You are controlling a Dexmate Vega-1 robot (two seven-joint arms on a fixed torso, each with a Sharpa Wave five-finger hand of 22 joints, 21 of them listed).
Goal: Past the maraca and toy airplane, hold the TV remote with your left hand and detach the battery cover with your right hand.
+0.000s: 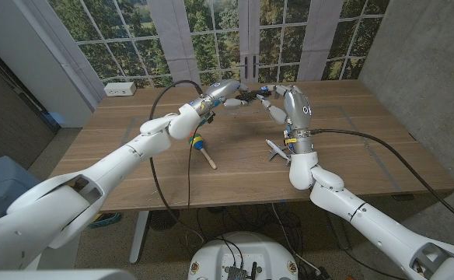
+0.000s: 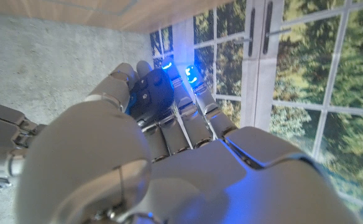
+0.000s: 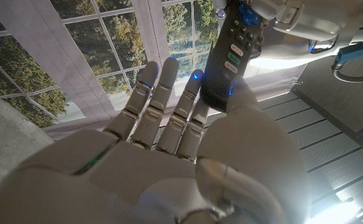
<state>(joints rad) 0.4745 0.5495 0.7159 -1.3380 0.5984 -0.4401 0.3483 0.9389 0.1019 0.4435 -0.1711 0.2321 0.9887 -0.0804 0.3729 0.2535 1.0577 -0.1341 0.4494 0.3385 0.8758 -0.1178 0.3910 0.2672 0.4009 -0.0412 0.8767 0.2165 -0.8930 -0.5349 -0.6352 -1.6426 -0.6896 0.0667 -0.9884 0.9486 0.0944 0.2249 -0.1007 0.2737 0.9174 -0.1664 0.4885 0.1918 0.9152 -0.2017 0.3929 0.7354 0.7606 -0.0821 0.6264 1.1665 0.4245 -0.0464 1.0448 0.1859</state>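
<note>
We have the TV remote (image 3: 231,59) lifted off the tabletop (image 1: 134,155) at the far middle, past the maraca (image 1: 201,145) and the toy airplane (image 1: 277,150), which both lie nearer on the wood. Our left hand (image 1: 225,91) has its fingers curled around the far end of the remote, a firm hold as far as the left wrist view shows. Our right hand (image 1: 289,105) comes in from the right with fingers spread and straight, pinching the remote between thumb and fingertips; in the right wrist view its thumb seems to touch the near end of the remote, button side towards that camera.

For the step in hand, we judge the cover sits on the side turned away from that camera, so we want the left hand to stay steady while the right thumb or fingertips press on the back and slide towards the end. We keep the push along the remote's length, not across it, or it may twist out of the left grip.

Room is generous: the window stands well behind, and the airplane lies just under the right forearm, so we avoid dropping that elbow
</note>
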